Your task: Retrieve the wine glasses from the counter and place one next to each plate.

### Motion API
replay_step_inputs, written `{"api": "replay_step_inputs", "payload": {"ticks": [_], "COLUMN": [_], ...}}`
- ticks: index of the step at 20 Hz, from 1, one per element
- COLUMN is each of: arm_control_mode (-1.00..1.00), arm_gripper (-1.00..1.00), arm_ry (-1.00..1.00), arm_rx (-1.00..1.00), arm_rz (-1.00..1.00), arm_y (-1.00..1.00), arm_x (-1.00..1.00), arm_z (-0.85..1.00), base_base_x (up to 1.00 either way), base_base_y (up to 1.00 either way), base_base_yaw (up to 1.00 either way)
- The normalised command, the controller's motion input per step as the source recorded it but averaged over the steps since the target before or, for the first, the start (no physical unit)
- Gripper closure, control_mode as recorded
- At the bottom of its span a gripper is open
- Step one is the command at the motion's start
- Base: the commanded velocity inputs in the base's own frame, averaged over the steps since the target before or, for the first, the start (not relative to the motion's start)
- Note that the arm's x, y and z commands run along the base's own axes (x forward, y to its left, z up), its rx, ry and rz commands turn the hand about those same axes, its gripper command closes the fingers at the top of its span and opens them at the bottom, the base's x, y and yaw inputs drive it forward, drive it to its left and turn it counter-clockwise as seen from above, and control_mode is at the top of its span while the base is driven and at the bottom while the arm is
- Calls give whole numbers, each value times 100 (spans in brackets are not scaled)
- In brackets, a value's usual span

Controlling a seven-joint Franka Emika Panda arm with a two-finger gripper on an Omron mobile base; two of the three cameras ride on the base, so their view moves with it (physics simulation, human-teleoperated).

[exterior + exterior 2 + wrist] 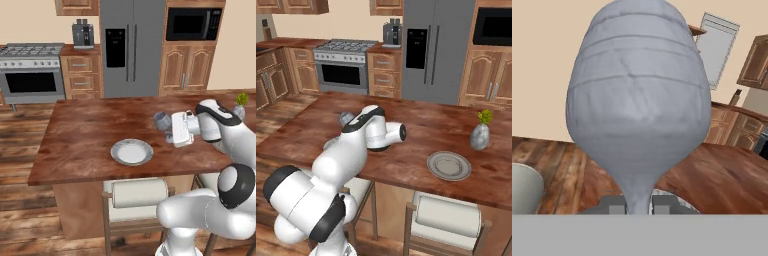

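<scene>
**Glass clamped above island**

Left base: one translucent grey-blue stemmed wine glass (161, 120) in pincer (167, 126), above reddish wooden surface (80, 135), beside one round grey-white plate (131, 152).

Right base: one second plate (449, 165).

Hand: pincer clenched on stem, bowl (639, 95) just beyond fingertips (662, 203).

A small vase with a plant (480, 135) stands on the wooden island top (421, 130); stools (135, 200) sit tucked beneath.
</scene>
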Motion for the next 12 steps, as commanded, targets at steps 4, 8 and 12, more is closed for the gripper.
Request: {"api": "replay_step_inputs", "payload": {"ticks": [4, 8, 12], "arm_control_mode": [-100, -100, -100], "arm_gripper": [100, 100, 100], "arm_ry": [6, 9, 6], "arm_rx": [0, 0, 0], "arm_rz": [0, 0, 0], "arm_y": [0, 0, 0], "arm_x": [15, 12, 8], "arm_z": [-15, -15, -14], "base_base_x": [0, 0, 0], "base_base_y": [0, 0, 0], "base_base_yaw": [0, 0, 0]}}
